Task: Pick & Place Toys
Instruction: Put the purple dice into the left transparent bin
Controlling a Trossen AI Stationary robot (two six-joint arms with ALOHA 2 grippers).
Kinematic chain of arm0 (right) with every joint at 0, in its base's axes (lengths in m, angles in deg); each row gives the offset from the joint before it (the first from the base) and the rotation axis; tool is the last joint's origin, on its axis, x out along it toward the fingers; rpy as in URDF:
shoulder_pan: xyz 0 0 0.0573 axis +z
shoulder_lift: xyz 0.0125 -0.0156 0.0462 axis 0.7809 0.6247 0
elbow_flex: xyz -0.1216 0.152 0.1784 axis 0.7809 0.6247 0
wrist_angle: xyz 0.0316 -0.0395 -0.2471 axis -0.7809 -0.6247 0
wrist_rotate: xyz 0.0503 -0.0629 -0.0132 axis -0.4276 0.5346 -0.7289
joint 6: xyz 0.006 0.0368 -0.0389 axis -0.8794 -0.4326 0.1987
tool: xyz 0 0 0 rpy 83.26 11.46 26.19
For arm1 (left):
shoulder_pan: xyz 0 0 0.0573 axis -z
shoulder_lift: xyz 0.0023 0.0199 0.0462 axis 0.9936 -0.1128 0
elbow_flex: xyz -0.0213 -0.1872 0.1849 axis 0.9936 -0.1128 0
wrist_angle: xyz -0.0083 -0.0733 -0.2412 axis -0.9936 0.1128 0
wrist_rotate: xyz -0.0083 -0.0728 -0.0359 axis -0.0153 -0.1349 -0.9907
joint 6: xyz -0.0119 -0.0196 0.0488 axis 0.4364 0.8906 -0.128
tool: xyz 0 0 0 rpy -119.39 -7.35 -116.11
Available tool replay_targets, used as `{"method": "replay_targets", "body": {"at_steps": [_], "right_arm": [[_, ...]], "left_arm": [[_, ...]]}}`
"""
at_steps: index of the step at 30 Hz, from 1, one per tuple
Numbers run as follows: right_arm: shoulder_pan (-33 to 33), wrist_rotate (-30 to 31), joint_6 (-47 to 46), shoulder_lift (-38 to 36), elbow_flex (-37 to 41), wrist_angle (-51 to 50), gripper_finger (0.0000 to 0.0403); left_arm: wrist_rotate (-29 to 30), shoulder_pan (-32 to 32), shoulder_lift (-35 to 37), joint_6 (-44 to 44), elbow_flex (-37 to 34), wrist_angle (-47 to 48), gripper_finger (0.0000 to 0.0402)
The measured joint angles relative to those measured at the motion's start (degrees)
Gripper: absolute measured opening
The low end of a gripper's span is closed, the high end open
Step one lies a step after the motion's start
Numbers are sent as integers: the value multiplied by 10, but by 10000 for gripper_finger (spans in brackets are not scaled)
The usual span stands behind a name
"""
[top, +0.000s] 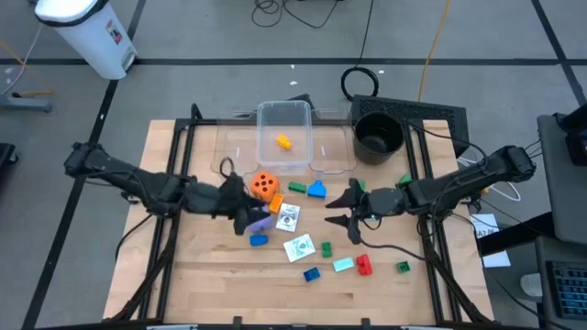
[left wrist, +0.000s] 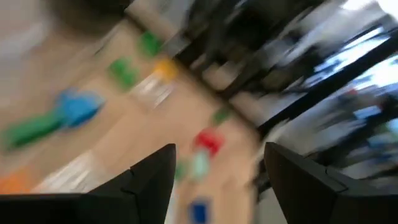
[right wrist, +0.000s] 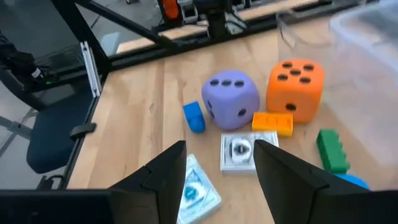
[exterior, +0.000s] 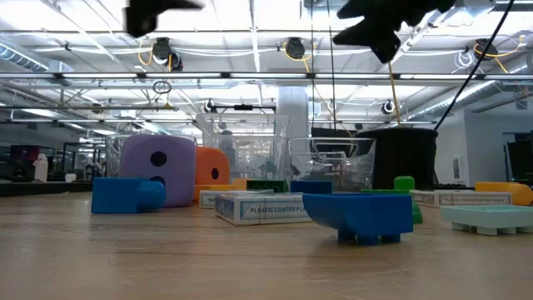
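Observation:
The toys lie scattered on the wooden table (top: 183, 284). There is an orange die (top: 265, 187), a purple die (right wrist: 231, 98), printed cards (top: 300, 247), and blue (top: 259, 240), green (top: 297, 187), red (top: 364, 265) and teal (top: 343, 265) blocks. A yellow block (top: 284, 142) lies inside the clear tub (top: 275, 115). My left gripper (top: 246, 209) hangs open above the table just left of the dice. Nothing is between its fingers (left wrist: 155, 174). My right gripper (top: 335, 211) hangs open to the right of the cards, pointing at the dice, also with nothing in it (right wrist: 221, 146).
A black round pot (top: 378, 136) stands at the far right beside the tub. A second clear tray (top: 332, 151) lies between them. Black frame rails (top: 174, 174) run along both table sides. Bare wood lies along the near edge.

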Motion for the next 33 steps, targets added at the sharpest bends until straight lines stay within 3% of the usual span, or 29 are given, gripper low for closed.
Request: {"method": "replay_targets", "body": {"at_steps": [3,6,13,17,25,33], "right_arm": [[0,-2,-24,0,16,8,180],[0,-2,-36,0,24,8,180],[-1,13,-24,0,27,10,180],[-4,15,-23,0,27,10,180],[-5,15,-22,0,27,8,180],[-5,16,-13,0,27,7,180]], "left_arm": [[23,26,-23,23,44,135,248],[20,36,-49,5,67,193,248],[-84,6,-94,-106,69,221,248],[-135,-38,-108,-121,69,257,248],[-176,-108,-105,-151,69,285,248],[-178,-149,-104,-152,69,281,248]]}}
